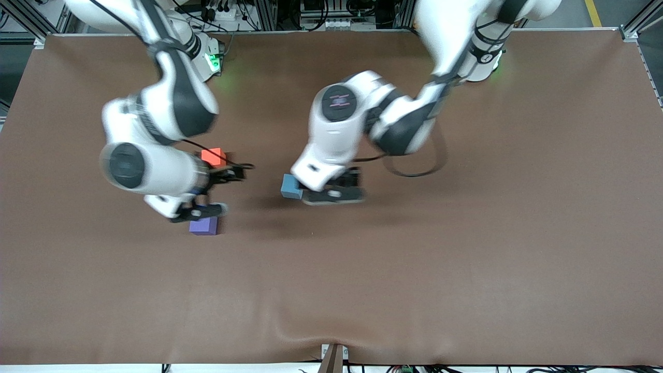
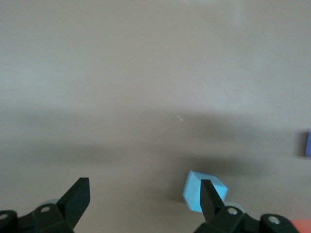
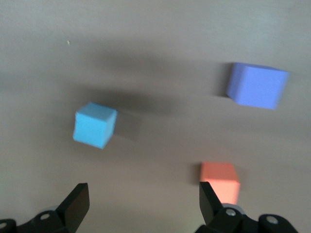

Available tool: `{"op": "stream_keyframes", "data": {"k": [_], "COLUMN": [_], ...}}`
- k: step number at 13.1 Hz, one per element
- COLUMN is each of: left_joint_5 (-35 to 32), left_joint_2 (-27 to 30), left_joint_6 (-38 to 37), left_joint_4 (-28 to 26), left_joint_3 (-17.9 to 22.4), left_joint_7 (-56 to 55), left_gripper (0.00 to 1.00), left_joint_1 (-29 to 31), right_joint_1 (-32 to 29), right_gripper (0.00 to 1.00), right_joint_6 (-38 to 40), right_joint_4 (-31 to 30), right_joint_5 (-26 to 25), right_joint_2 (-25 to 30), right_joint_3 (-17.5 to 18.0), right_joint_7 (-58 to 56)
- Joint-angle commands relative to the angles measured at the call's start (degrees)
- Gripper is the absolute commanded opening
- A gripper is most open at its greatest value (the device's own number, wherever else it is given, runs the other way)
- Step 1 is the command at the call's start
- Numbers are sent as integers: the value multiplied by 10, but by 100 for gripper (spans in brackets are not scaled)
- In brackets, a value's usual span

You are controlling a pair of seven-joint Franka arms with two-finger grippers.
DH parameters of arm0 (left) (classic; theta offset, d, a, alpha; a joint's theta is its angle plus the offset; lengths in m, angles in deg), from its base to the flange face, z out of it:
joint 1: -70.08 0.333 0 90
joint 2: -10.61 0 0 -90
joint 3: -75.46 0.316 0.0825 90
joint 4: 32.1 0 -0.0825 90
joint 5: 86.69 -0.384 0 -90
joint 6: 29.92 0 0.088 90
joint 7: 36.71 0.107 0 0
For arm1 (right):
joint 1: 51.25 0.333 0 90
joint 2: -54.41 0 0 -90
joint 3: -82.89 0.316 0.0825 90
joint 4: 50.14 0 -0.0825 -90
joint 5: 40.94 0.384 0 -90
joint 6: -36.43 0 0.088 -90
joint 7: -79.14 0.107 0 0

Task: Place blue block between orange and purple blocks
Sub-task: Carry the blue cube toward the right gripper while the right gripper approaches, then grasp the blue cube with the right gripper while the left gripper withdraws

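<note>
— While the blue block (image 1: 291, 187) sits on the brown tabletop (image 1: 466, 248) just beside the left gripper (image 1: 331, 187), whose fingers (image 2: 210, 199) stand apart with nothing between them, how would it handle?

— Probably light and stiff, with matte faces that should not slip. Two opposite flat sides look like the best place to take hold.

— And the other two?

— The orange block (image 1: 213, 156) lies farther from the front camera and the purple block (image 1: 204, 226) nearer, both toward the right arm's end. The right gripper (image 1: 216, 192) hangs over the gap between them, fingers (image 3: 210, 201) spread and empty.

— Room to move?

— Plenty of bare surface around; the edges are well away. That gap looks narrow, though, and the right arm crowds it.
</note>
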Motion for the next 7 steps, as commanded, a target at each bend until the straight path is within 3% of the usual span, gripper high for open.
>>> {"op": "stream_keyframes", "data": {"k": [1,3,7], "left_joint_5": [-6,-6,-13], "left_joint_2": [88,131,232], "left_joint_6": [-63,-148,-162], "left_joint_4": [-44,-50,-150], "left_joint_3": [-7,-8,-9], "left_joint_7": [66,114,229], "left_gripper": [100,100,100], "left_joint_1": [78,131,233], "right_joint_1": [55,90,108], "right_gripper": [100,100,100], "right_joint_6": [-93,-181,-193], "right_joint_4": [-21,-55,-78], "right_joint_5": [8,8,8], "right_joint_2": [-39,-56,-91], "right_joint_3": [-8,-8,-8], "right_joint_7": [92,184,228]}}
